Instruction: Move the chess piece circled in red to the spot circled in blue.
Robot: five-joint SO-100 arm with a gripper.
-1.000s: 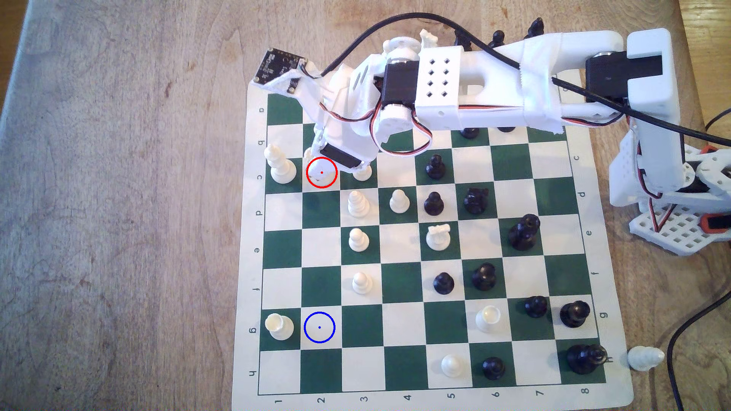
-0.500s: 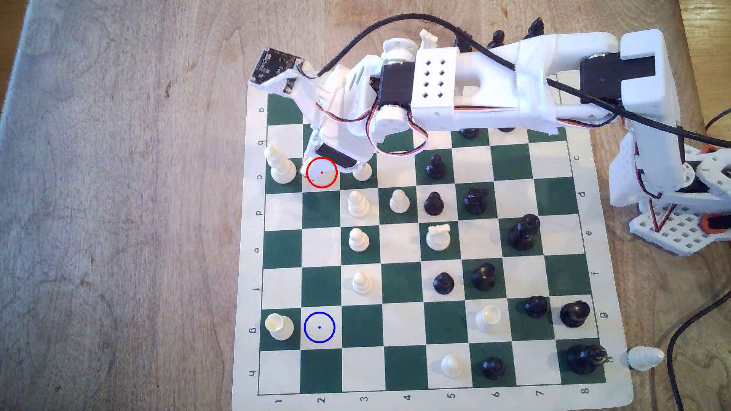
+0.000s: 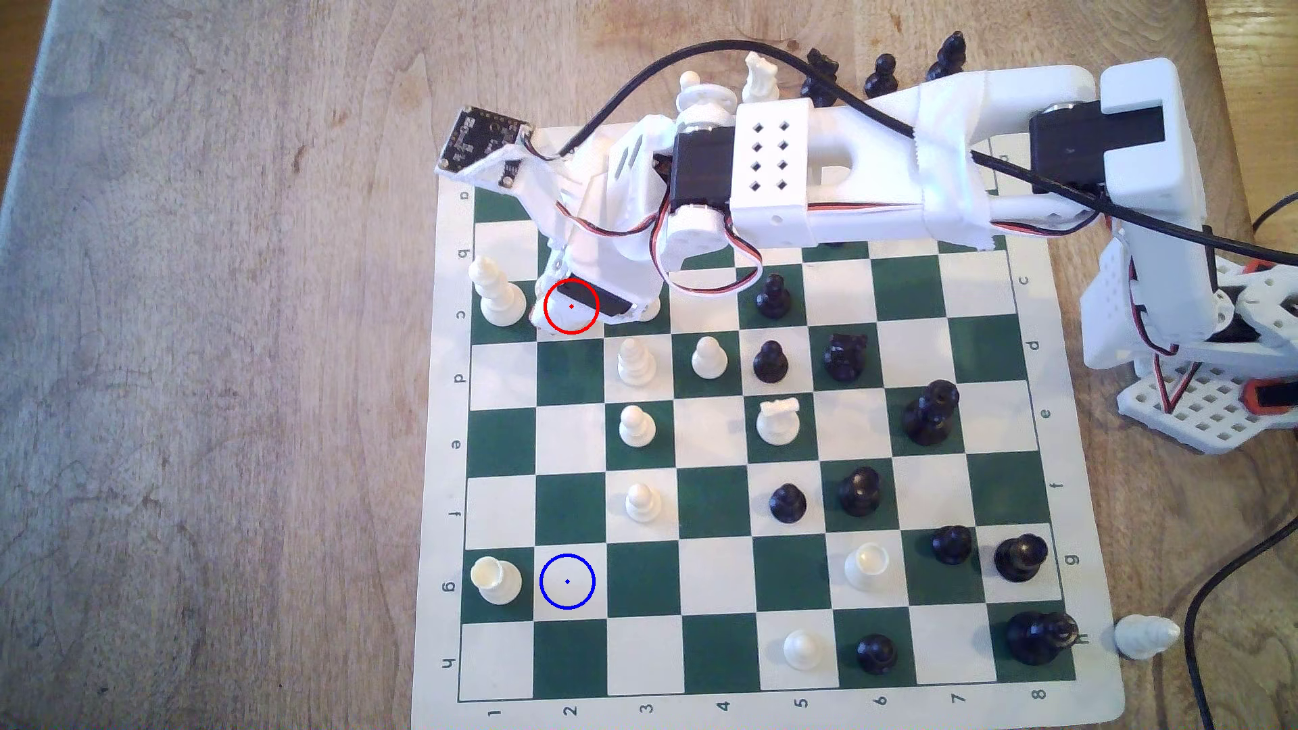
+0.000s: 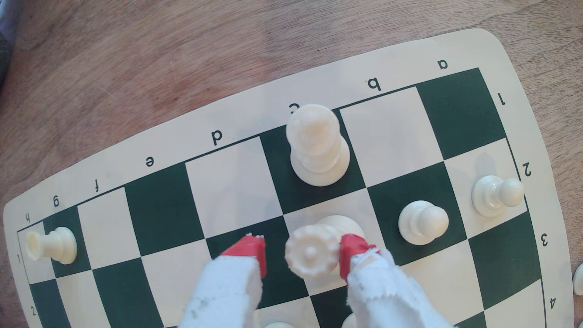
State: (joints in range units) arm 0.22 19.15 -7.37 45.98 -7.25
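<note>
Exterior view, read from its left. Along the board's [image 3: 449, 435] edge numbered 1 stand a tall piece [image 3: 497, 295] on row c and a rook [image 3: 495, 579] on row g.

One column in from that edge lie both marks. The red ring sits under my gripper [image 4: 301, 250], and the spot [image 3: 567, 581] is on a cream square just beside the rook, towards the corner lettered h.

One column further in, a pawn [image 3: 637, 426] and its neighbours line the route between the two marks.

Wrist view. The piece [image 4: 310, 252] stands upright on its cream square, with its ridged head between the jaws. The jaws are spread. One red tip [image 4: 348, 252] touches the head, and the other tip [image 4: 252, 249] is apart from it over the dark square next door. Nothing is pinched yet.

Step in hand, as I judge it, is closing on the piece.

- **Centre first.** The contact is one-sided, so a plain squeeze would likely push the head over before the far tip arrives. I would shift the gripper a little towards the touching tip, then close.
- **Grip low.** I would take it below the wide head, on the slim body, so the crown cannot slip out upward.
- **Mind the neighbours.** The tall piece stands on the adjoining square and a second pawn [image 4: 422, 222] stands just beside. I would keep the wrist steady and close slowly.
- **Lift straight up.** I would clear the neighbours' heads before travelling along the column to the spot, and set the piece down clear of the rook.
</note>
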